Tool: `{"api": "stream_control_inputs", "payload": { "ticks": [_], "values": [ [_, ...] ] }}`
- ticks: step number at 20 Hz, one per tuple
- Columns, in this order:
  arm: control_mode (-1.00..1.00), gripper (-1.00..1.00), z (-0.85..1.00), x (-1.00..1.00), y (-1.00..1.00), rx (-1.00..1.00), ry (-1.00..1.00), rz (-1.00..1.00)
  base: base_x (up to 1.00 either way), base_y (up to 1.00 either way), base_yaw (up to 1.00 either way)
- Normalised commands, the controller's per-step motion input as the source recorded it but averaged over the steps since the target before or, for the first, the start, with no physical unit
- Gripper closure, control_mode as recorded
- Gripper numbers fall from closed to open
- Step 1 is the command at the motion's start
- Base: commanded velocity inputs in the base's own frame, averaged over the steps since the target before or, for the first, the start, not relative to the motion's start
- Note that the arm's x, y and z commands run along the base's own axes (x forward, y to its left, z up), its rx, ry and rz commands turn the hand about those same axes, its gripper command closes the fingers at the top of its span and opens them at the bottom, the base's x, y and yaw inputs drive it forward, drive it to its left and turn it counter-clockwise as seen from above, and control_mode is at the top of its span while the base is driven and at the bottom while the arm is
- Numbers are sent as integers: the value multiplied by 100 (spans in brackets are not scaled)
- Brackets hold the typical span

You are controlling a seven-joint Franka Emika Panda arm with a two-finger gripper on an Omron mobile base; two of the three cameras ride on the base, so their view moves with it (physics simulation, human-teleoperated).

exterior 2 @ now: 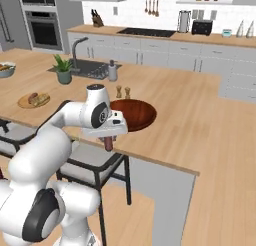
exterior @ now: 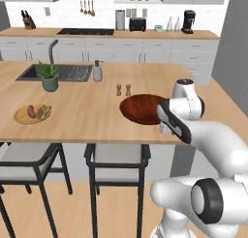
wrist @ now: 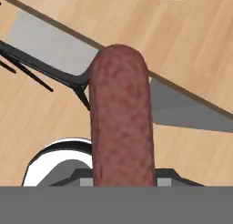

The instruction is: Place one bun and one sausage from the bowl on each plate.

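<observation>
reddish-brown and mottled, the sausage (wrist: 122, 118) hangs lengthwise from the end effector (exterior 2: 108, 138), whose fingers are pinched onto its upper end; in the right base view it shows as a short dark stub pointing down below the hand. it is held just off the near edge of the tabletop (exterior: 92, 116), a little to the near side of the bowl (exterior: 140, 108), over the stool (exterior 2: 95, 157) below.

the dark wooden bowl sits on the tabletop near that edge, with the two small shakers (exterior: 123, 89) just behind it. from these angles its inside looks bare, though the arm covers part of it in the left base view, so whether a bun remains there cannot be told.

well to the left of the bowl, along the same near edge, a tan plate (exterior: 22, 117) already carries what looks like one sausage and one bun, so that plate seems finished. a second plate cannot be made out around the bowl in these views.

as a judgement: one plate is served, the sausage for the other is in transit, and still to do are setting it down and adding a bun.
</observation>
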Motion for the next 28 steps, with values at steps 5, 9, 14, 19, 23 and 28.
{"api": "stream_control_inputs", "payload": {
  "ticks": [5, 9, 14, 19, 23, 28],
  "values": [
    [100, 100, 0, 0, 0, 0, 0, 0, -75, 89, 1],
    [100, 100, 0, 0, 0, 0, 0, 0, -38, 100, 0],
    [100, 100, 0, 0, 0, 0, 0, 0, 0, 100, -12],
    [100, 100, 0, 0, 0, 0, 0, 0, 0, 100, -22],
    [100, 100, 0, 0, 0, 0, 0, 0, 0, 100, -20],
    [100, 100, 0, 0, 0, 0, 0, 0, 0, 100, -12]
  ]
}}
